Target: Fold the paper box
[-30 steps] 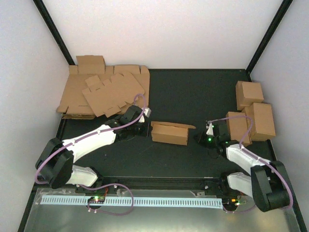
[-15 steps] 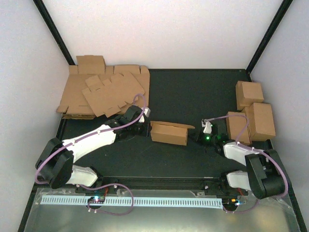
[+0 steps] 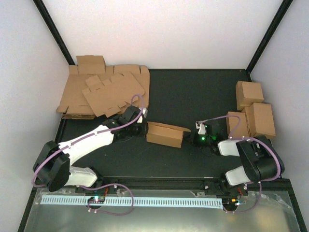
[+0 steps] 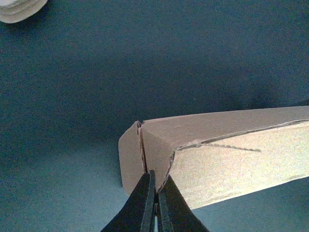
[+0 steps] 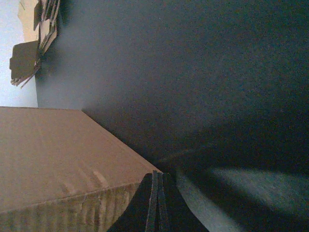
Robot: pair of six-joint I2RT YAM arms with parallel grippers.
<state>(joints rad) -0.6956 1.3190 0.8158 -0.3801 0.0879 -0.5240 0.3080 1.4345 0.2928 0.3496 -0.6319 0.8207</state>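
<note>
Dark tabletop [image 3: 193,92], paper box [image 3: 164,134] seemingly central

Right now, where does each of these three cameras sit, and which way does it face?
Top: fixed above and behind the arms, looking down on the black table; both arms show.
Left wrist: on the left arm, looking past the shut left jaws at one end of the small brown cardboard box.
Right wrist: on the right arm, looking past the shut right jaws across the table.
Shared: all three see that box.
</note>
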